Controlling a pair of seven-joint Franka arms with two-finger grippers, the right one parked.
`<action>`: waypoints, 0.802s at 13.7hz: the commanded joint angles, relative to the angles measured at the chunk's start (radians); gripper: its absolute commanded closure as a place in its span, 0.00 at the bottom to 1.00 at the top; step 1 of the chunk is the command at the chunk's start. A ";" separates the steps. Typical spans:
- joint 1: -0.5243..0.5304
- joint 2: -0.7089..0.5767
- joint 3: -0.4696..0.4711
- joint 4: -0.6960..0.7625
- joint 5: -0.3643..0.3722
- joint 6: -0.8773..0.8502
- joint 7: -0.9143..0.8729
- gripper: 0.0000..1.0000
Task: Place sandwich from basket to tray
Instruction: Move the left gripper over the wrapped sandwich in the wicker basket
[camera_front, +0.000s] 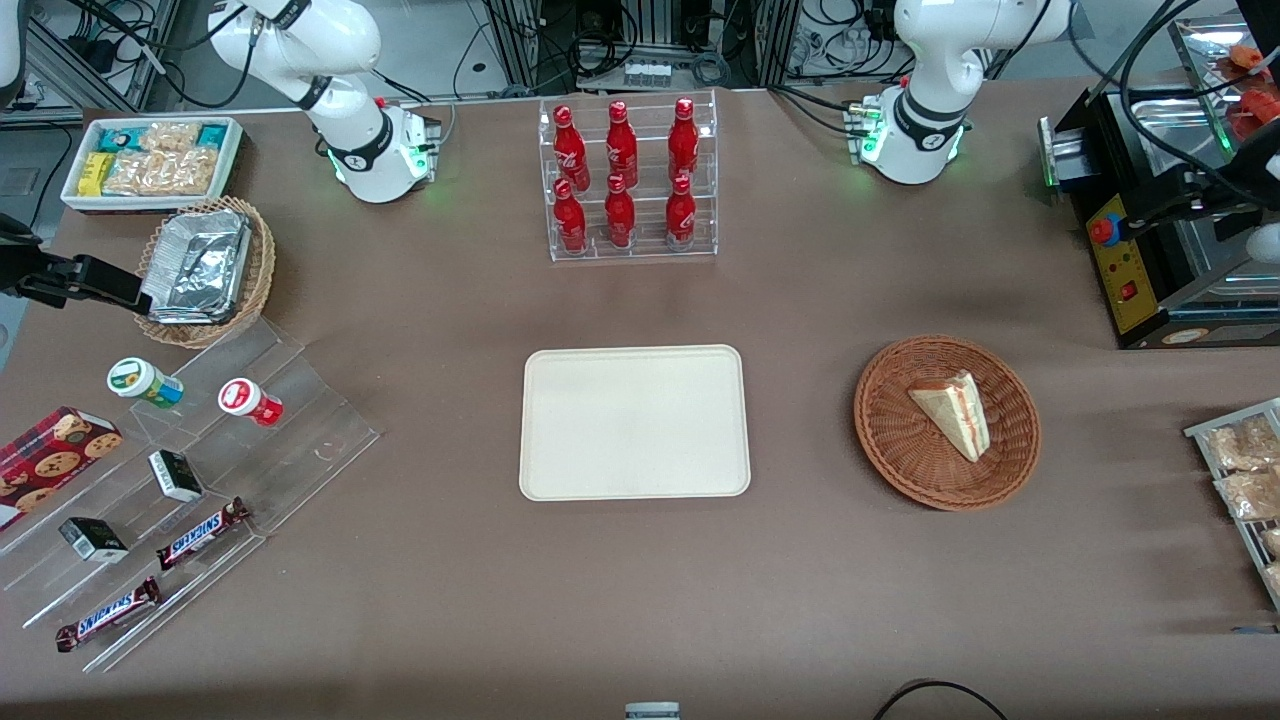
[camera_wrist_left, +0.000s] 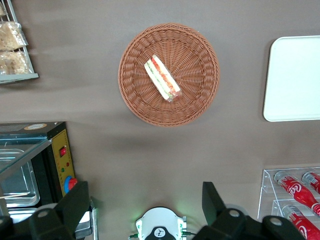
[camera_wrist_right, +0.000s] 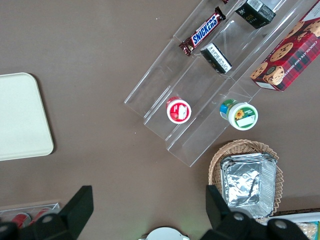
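The small triangular sandwich (camera_front: 952, 413) of pale cream bread, with a red-orange and green filling along its cut edge, lies inside the round reddish-brown woven wicker basket (camera_front: 890, 450), its pointed end toward five o'clock in the front view. The flat cream-beige rectangular tray (camera_front: 634, 422) sits well apart from the basket at its nine o'clock, bare, toward the middle of the brown table (camera_front: 800, 600). At the tray's twelve o'clock, farther from the front camera, stands a clear acrylic rack of red bottles (camera_front: 626, 180). The left arm's gripper (camera_wrist_left: 145, 202) hangs high above the table, its two dark fingers (camera_wrist_left: 75, 202) spread wide apart and holding nothing, the basket and sandwich below it.
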 joint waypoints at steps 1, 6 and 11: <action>-0.017 -0.004 0.006 -0.017 -0.008 0.020 -0.009 0.00; -0.023 0.051 0.005 -0.072 0.046 0.104 -0.022 0.00; -0.022 0.023 0.006 -0.383 0.050 0.433 -0.109 0.00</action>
